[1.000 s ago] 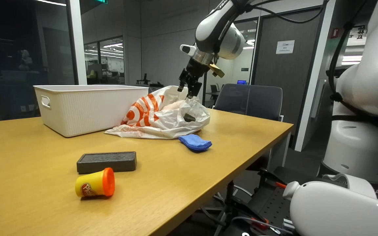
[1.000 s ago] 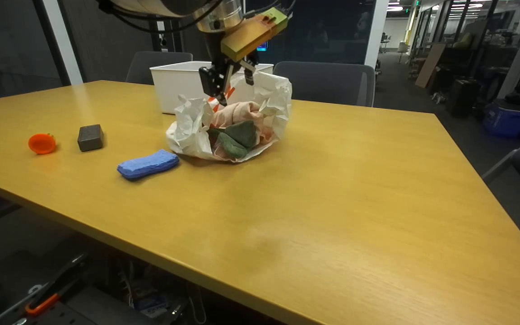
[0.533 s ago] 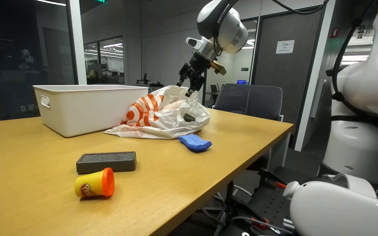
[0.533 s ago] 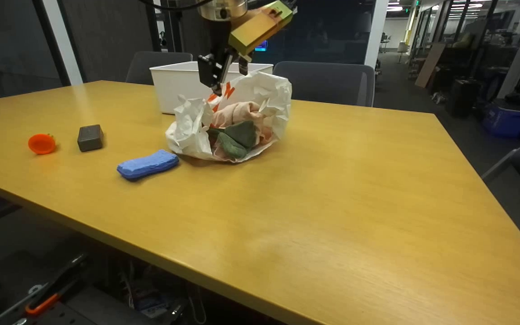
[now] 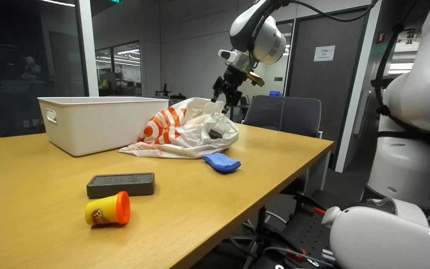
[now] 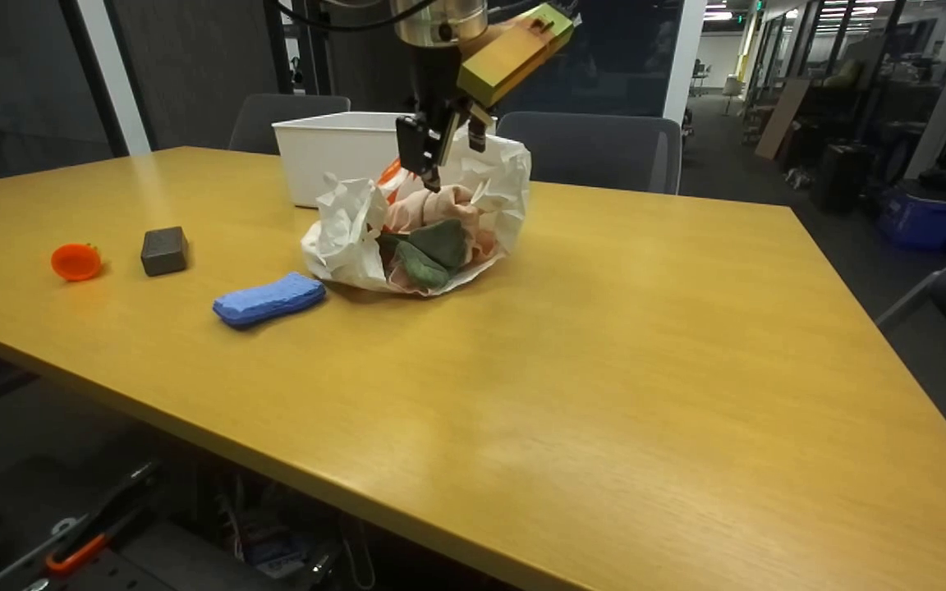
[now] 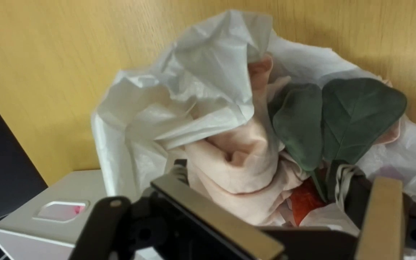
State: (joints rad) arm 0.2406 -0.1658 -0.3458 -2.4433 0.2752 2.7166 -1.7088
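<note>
My gripper is open and empty, above the white plastic bag with orange markings, in both exterior views (image 5: 219,105) (image 6: 455,164) and in the wrist view (image 7: 261,169). The bag (image 5: 166,145) lies on its side on the table, also in the exterior view (image 6: 346,238) and the wrist view (image 7: 208,61). In its mouth are a pale pink cloth (image 6: 420,215) (image 7: 233,173) and dark green cloth-like leaves (image 6: 440,242) (image 7: 363,112). The jaws spread over the pink cloth; I cannot tell whether they touch the bag. The bag's deeper inside is hidden.
A white basket (image 5: 103,127) (image 6: 333,160) stands beside the bag. A folded blue cloth (image 5: 222,163) (image 6: 269,300), a dark block (image 5: 121,185) (image 6: 165,251) and a yellow Play-Doh tub with orange lid (image 5: 103,210) (image 6: 76,261) lie on the table. Chairs (image 5: 282,116) (image 6: 596,152) stand around it.
My gripper first rose a little, then moved right in both exterior views and slightly down. It stays open. The bag, its contents and the other objects have not visibly moved.
</note>
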